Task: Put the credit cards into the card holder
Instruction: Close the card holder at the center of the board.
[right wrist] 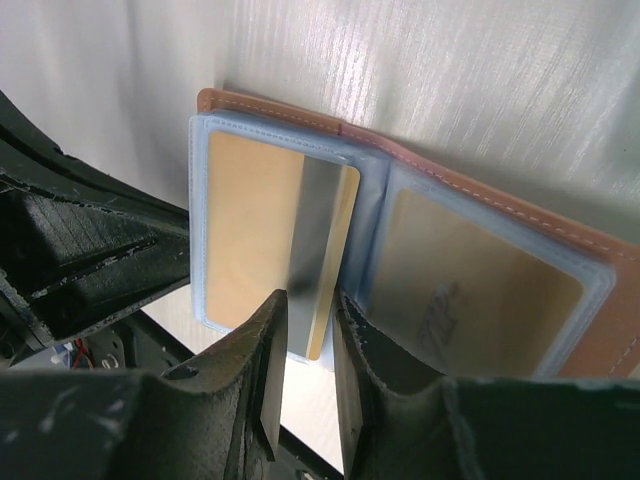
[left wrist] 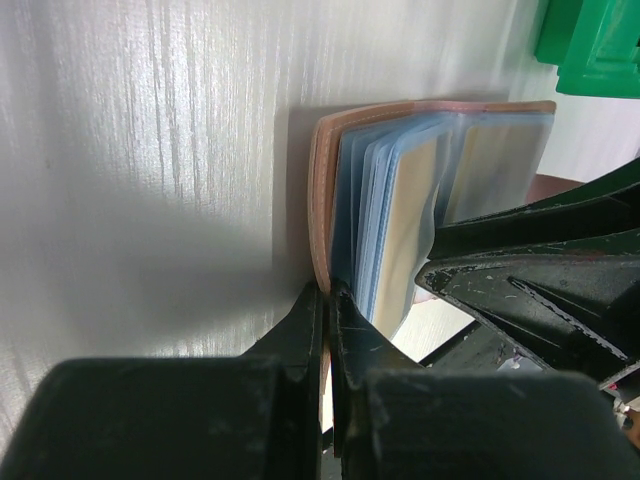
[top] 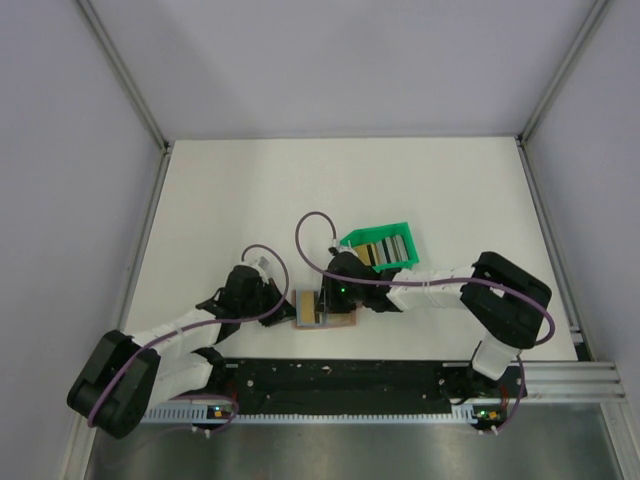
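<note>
Near the table's [top: 250,200] six o'clock edge, my right claw [right wrist: 308,310] is part open around the edge of a gold card [right wrist: 318,230], its far end over the card holder's [right wrist: 500,200] nine o'clock pocket. My left claw [left wrist: 327,300] is clamping tight on the holder's tan cover. More cards [top: 385,251] are lying in a green tray [top: 385,231] at one o'clock.

Green tray [left wrist: 592,45] cut off at view's corner; card holder [right wrist: 622,325] right end cropped; tray's credit cards [top: 385,250] uncountable.

The white desk [top: 300,180] carries the open tan card holder [top: 312,310] near its front edge, with a green tray [top: 380,231] just behind it.
</note>
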You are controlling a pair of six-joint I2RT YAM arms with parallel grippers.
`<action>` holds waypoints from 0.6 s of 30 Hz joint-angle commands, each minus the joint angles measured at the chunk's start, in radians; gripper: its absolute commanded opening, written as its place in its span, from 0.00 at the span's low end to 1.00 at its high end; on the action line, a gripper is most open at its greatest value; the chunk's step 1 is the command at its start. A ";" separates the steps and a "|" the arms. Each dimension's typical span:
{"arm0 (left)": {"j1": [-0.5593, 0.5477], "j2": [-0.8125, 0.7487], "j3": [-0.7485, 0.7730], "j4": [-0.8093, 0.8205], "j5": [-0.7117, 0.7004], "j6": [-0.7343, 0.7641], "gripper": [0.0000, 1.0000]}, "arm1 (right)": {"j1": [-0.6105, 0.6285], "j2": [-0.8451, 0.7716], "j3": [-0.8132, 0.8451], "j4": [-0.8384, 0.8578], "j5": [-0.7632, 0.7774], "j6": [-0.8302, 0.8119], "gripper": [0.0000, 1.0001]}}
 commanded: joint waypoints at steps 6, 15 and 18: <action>-0.002 0.014 -0.004 -0.059 -0.041 0.026 0.00 | 0.003 -0.087 0.006 -0.010 0.052 -0.040 0.29; -0.002 -0.005 0.041 -0.129 -0.033 0.050 0.00 | 0.005 -0.329 -0.011 -0.319 0.377 -0.054 0.43; -0.002 -0.005 0.048 -0.140 -0.035 0.058 0.00 | 0.005 -0.370 -0.017 -0.393 0.414 -0.031 0.45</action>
